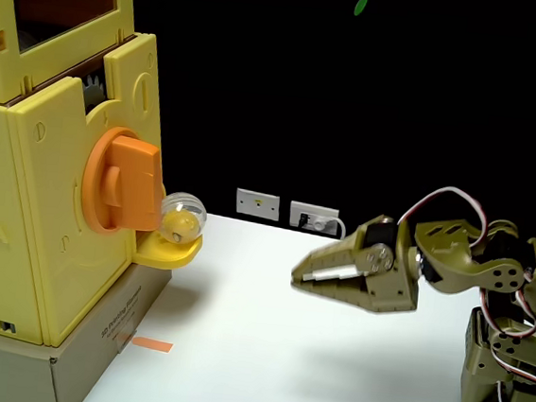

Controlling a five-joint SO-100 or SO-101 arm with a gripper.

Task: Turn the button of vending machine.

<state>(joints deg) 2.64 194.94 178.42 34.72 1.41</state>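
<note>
Fixed view showing you the olive-green two-finger gripper [297,277] hovering at centre right, fingers lying nearly together, holding nothing, well apart from the large orange round plastic knob [123,182] sitting on the tall yellow plastic vending machine [39,208] at left, clear capsule ball [182,218] resting in the yellow curved tray [170,250].

1. The surface [263,353] is white and smooth, running from the lower left to the right edge of the fixed view, with a black backdrop behind it.
2. At the left, a grey cardboard base [15,367] lies directly on the surface, and the yellow vending machine [47,227] stands on that base.
3. A small orange strip [151,345] lies flat on the surface just beside the middle of the base's right side.
4. At the right, the olive-green arm's foot [506,395] stands on the surface, well apart from the base.
</note>
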